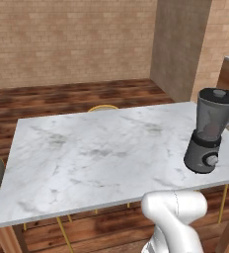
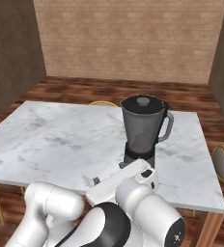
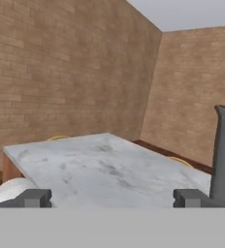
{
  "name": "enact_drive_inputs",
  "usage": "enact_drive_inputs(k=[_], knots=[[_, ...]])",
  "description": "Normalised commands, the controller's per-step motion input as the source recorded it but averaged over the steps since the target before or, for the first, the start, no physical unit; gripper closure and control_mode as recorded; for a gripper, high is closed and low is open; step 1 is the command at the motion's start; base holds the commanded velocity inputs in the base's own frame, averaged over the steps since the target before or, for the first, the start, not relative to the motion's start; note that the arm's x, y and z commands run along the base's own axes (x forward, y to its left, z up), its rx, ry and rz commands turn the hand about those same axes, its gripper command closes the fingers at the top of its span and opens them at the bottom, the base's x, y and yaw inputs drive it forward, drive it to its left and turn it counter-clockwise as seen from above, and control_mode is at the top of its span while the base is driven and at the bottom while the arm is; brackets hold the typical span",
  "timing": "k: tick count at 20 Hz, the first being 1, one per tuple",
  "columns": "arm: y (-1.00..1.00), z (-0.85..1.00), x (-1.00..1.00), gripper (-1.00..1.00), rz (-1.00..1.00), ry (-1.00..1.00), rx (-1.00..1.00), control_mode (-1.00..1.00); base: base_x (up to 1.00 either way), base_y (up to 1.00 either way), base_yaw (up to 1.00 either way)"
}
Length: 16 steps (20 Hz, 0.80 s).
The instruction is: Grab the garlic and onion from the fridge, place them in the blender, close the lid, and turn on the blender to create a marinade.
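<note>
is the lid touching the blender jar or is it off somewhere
Touching. In the right base view the black lid sits flat on the mouth of the blender jar, no gap around the rim; the left base view shows it seated too.

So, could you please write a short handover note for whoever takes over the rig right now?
Gripper: open, empty, held low in front of the marble table.
Blender: upright on the table near its edge, with the lid already on the jar.
Something reddish, likely the onion, shows through the jar; garlic cannot be made out.
Done: lid closed.
Left: turn the silver knob on the base to start it.
</note>
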Motion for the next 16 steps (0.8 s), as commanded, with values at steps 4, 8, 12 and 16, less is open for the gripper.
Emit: enact_drive_inputs(k=[4, 8, 12, 16], knots=[[0.15, -0.26, 0.36, -1.00, 0.01, 0.09, 0.00, -1.00, 0.00, 0.00, 0.00], [0.01, -0.21, 0.31, -1.00, 0.03, 0.05, 0.00, -1.00, 0.00, 0.00, 0.00], [0.00, -0.25, 0.25, -1.00, 0.04, 0.01, 0.00, -1.00, 0.00, 0.00, 0.00], [0.00, -0.24, 0.22, -1.00, 0.03, 0.00, 0.00, -1.00, 0.00, 0.00, 0.00]])
